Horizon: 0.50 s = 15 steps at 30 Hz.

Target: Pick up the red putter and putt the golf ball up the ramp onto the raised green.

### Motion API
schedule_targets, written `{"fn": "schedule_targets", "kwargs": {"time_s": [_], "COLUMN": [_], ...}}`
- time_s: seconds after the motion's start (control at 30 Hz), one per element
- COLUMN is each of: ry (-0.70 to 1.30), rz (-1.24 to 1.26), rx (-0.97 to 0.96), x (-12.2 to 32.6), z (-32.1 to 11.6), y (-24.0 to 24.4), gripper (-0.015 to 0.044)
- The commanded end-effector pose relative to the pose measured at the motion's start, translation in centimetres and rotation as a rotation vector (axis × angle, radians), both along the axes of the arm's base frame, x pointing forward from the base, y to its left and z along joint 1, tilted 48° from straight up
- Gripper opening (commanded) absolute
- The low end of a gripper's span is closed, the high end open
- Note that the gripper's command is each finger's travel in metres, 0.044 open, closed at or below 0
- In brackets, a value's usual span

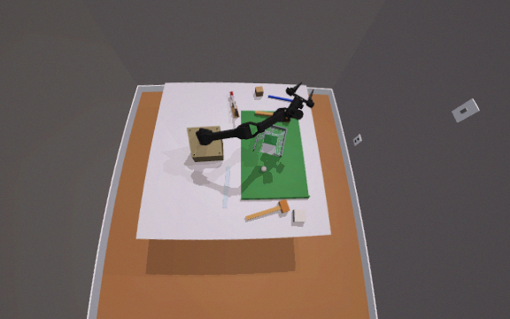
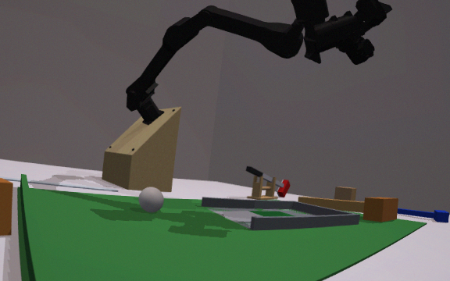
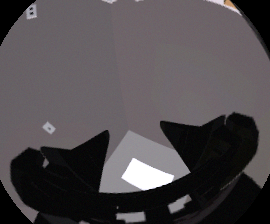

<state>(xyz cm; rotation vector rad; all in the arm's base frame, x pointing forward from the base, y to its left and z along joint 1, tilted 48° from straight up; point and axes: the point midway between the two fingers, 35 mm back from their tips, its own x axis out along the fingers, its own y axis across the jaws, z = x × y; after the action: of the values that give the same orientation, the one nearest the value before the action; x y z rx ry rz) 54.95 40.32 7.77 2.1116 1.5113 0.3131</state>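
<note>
Exterior view: red-headed putter [image 2: 269, 179] tilted on wooden stand [image 2: 264, 188].

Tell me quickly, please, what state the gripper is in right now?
Gripper: open, holding nothing, raised high beyond the far end of the green mat.

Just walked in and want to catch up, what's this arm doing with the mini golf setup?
Nothing is in hand. The arm is raised high with its open gripper above the far edge of the white sheet, holding nothing. The red putter lies on its small wooden stand, untouched. The golf ball sits on the green mat, short of the walled raised green.
</note>
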Motion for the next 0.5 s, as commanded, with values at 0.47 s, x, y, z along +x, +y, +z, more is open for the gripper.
{"fn": "schedule_targets", "kwargs": {"time_s": [0.47], "ry": [-0.443], "rz": [0.198], "rx": [-0.805], "x": [-8.1], "z": [-16.9], "y": [0.7], "gripper": [0.044]}}
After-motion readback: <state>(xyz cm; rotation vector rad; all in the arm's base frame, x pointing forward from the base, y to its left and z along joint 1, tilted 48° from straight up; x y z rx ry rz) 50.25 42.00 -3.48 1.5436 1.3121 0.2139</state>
